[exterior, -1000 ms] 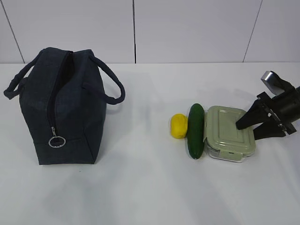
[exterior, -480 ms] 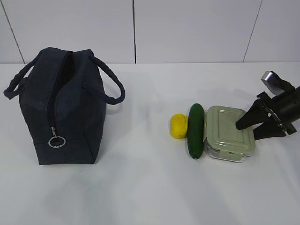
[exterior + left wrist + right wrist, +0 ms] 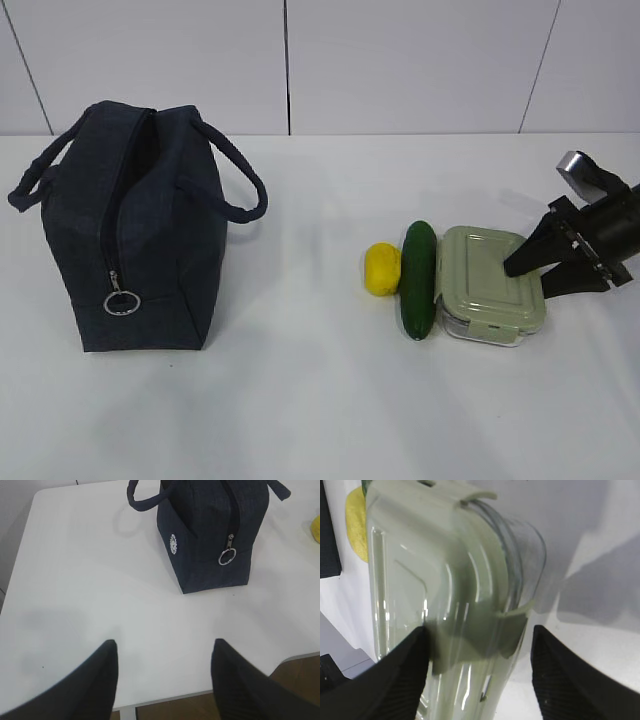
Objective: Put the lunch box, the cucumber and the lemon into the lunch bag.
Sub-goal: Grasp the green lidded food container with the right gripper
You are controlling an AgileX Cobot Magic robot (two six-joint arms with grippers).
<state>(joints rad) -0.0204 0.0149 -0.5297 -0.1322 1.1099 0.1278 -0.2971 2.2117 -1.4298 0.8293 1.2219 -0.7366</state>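
Cucumber (image 3: pixel 418 280) lies lengthwise toward camera.

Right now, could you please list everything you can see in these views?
bag: one, dark navy, upright on the left of the table, zipper mostly closed
lemon: one, yellow, left of the cucumber
cucumber: one, dark green, between lemon and box
box: one, clear with sage-green lid, rightmost of the row
table: one, white
left gripper: one, black, open over bare table, away from the bag
right gripper: one, black, jaws open astride the box's right end
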